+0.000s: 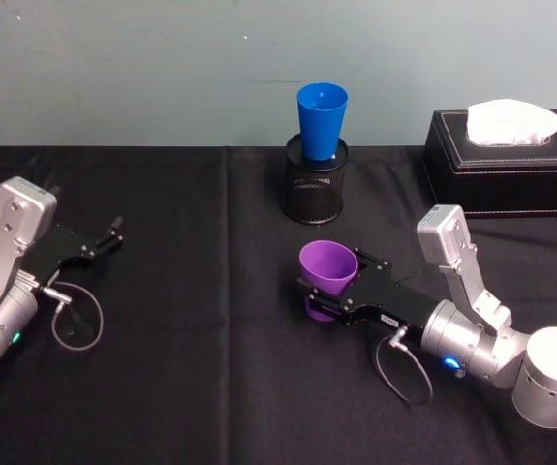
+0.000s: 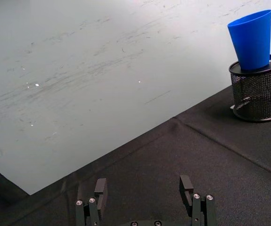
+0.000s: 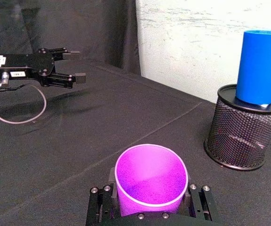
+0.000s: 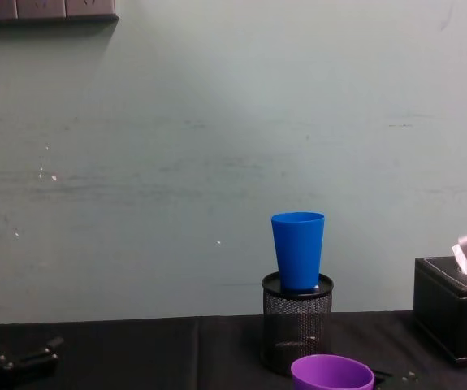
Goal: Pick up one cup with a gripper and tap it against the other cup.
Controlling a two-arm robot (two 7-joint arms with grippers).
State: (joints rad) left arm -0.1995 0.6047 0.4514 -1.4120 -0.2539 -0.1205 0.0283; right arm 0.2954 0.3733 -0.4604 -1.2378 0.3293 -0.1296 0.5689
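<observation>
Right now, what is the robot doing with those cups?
The right gripper is closed around the purple plastic tumbler, holding it upright low over the black tablecloth. The bright blue plastic tumbler stands on the black wire-mesh pen holder farther back, apart from the purple one, so no tap yet. The left gripper waits open on the left side, holding nothing.

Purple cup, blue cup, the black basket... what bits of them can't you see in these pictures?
- Purple cup: its lower half, head view, hidden by the right tool shut around it; chest view's bottom edge cuts off all but the rim.
- Blue cup: its underside, every view, resting on the mesh holder.
- Tissue box: cut off by the right edge, chest view.
</observation>
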